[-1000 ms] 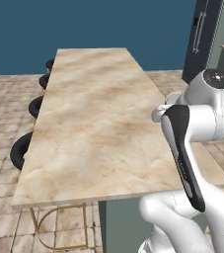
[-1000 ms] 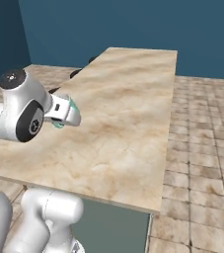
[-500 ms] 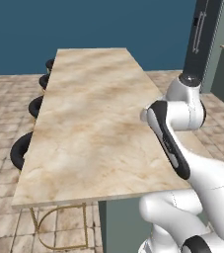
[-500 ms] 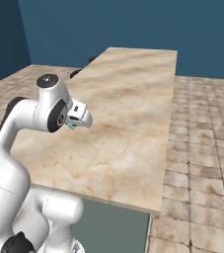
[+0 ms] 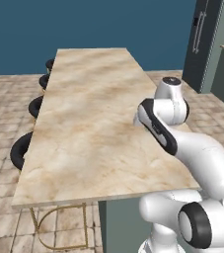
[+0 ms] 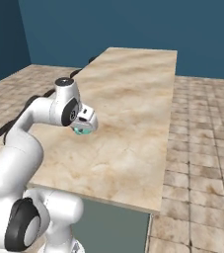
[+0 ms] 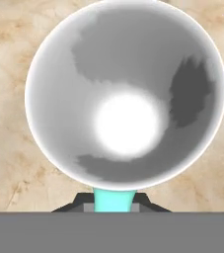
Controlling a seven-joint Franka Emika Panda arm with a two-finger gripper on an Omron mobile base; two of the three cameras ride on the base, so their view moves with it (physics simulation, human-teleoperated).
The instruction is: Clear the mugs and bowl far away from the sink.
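A long rectangular surface (image 5: 91, 123) of beige, brown-veined marble runs away from the robot toward a dark teal wall (image 5: 84, 24). The floor (image 6: 202, 148) around it is laid with tan stone tiles. Along the surface's left long edge, seen from the left base view, four black round stools (image 5: 20, 150) stand in a row, partly tucked under the overhang, with a thin gold frame (image 5: 59, 227) beneath the near corner. Beyond the surface's far right corner stands a tall dark cabinet (image 5: 202, 44) with a vertical handle; just right of it is a lower dark unit with a pale top.

The arm bends over the surface's near right part, close to the right long edge in the left base view. The jaws (image 6: 84, 129) are nearly closed on a teal mug (image 6: 83, 130), held above the marble near the surface's left edge as the right base view shows it. In the hand view the mug (image 7: 126, 99) presents its open mouth, grey-white inside with a bright centre, and its teal handle sits pinched between the dark finger tips; veined marble lies behind it.

The far half of the surface lies bare. In the right base view, open tiled floor stretches right of the surface's right edge.
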